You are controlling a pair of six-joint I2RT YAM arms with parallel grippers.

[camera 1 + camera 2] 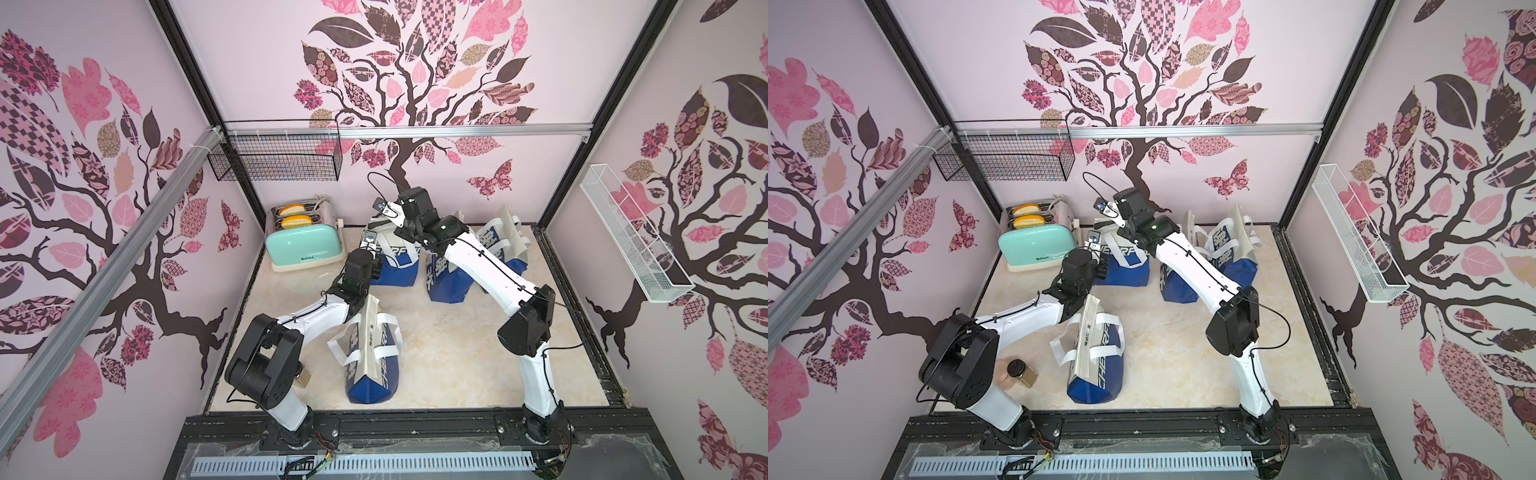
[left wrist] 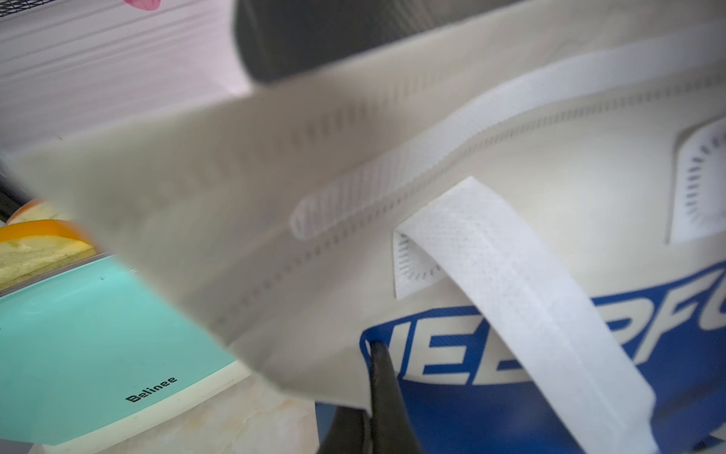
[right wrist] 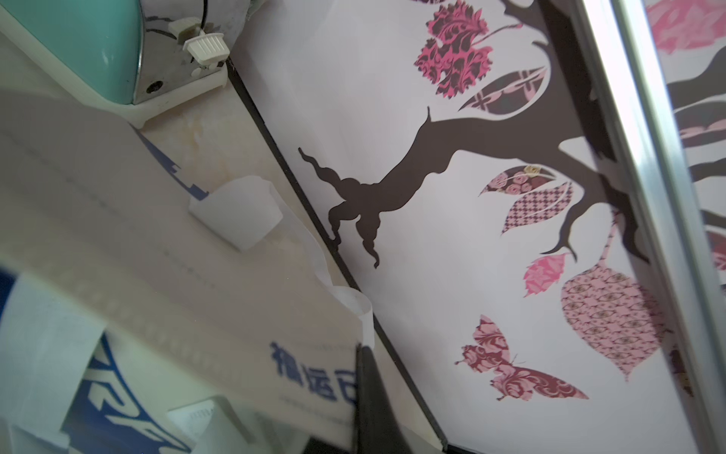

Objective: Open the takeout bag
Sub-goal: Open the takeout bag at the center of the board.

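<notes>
The takeout bag [image 1: 399, 266], cream on top and blue below with white handles, stands at the back middle of the table in both top views [image 1: 1129, 270]. My left gripper [image 1: 377, 269] is at the bag's left side. In the left wrist view that gripper [image 2: 375, 350] is shut on the bag's cream edge [image 2: 314, 353], with a white handle [image 2: 530, 306] hanging beside it. My right gripper [image 1: 405, 237] reaches the bag's top from the right. In the right wrist view it [image 3: 359, 350] pinches the cream rim [image 3: 306, 365] by the blue print.
A mint toaster [image 1: 305, 245] holding bread stands left of the bag. Two more bags [image 1: 449, 282] [image 1: 503, 241] stand to the right, and another [image 1: 372, 357] lies at the front. A jar [image 1: 1017, 374] sits by the left arm's base. Wire baskets [image 1: 276, 160] [image 1: 631, 245] hang on the walls.
</notes>
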